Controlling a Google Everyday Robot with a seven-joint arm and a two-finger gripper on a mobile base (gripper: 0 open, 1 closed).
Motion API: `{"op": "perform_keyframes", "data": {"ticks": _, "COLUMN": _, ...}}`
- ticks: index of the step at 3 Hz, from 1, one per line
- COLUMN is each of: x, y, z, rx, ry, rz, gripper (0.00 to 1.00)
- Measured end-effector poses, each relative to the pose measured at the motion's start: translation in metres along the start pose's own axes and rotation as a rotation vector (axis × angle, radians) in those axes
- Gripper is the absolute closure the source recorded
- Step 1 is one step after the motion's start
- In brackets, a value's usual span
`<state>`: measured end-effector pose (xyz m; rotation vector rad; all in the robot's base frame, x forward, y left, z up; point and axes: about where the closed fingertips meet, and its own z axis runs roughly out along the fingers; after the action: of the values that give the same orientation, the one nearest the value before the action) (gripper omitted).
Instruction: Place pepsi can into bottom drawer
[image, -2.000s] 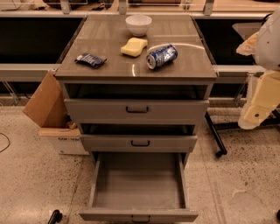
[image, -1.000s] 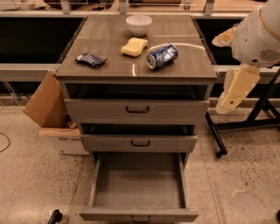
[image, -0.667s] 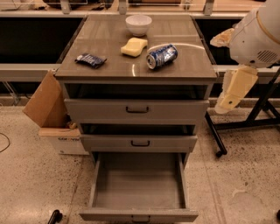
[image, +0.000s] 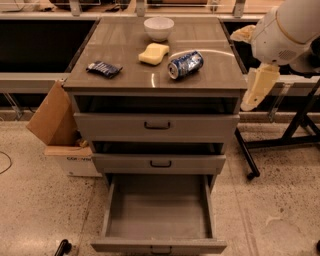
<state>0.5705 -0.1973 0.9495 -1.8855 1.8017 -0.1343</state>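
Note:
The pepsi can (image: 185, 64), blue with silver ends, lies on its side on the cabinet top (image: 125, 80), right of centre. The bottom drawer (image: 158, 210) is pulled fully out, and its grey floor is bare. My gripper (image: 241, 70) hangs in the air just off the cabinet's right edge, level with the can and to its right. It is open and holds nothing. Its cream fingers (image: 260, 86) are spread apart, one pointing down and one toward the cabinet top. The white arm (image: 290, 27) fills the upper right corner.
On the cabinet top are a white bowl (image: 159, 28), a yellow sponge (image: 153, 53) and a dark-blue snack packet (image: 103, 68). The two upper drawers (image: 157, 126) stand slightly open. A cardboard box (image: 55, 125) stands at the left and a black stand leg (image: 250, 160) at the right.
The arm has swung in from the right edge toward the cabinet's right side over the two seconds. The can and the drawers have not moved.

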Motion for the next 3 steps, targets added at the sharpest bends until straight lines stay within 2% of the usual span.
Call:
{"op": "perform_keyframes", "data": {"ticks": 1, "x": -0.002, "y": -0.033, "z": 0.027, "rx": 0.007, "ry": -0.045, "rz": -0.092, "gripper": 0.00}}
{"op": "perform_keyframes", "data": {"ticks": 2, "x": -0.012, "y": -0.053, "z": 0.054, "rx": -0.028, "ry": -0.104, "rz": -0.133, "gripper": 0.00}}
{"op": "perform_keyframes", "data": {"ticks": 3, "x": -0.033, "y": -0.069, "z": 0.087, "rx": -0.084, "ry": -0.160, "rz": -0.179, "gripper": 0.00}}
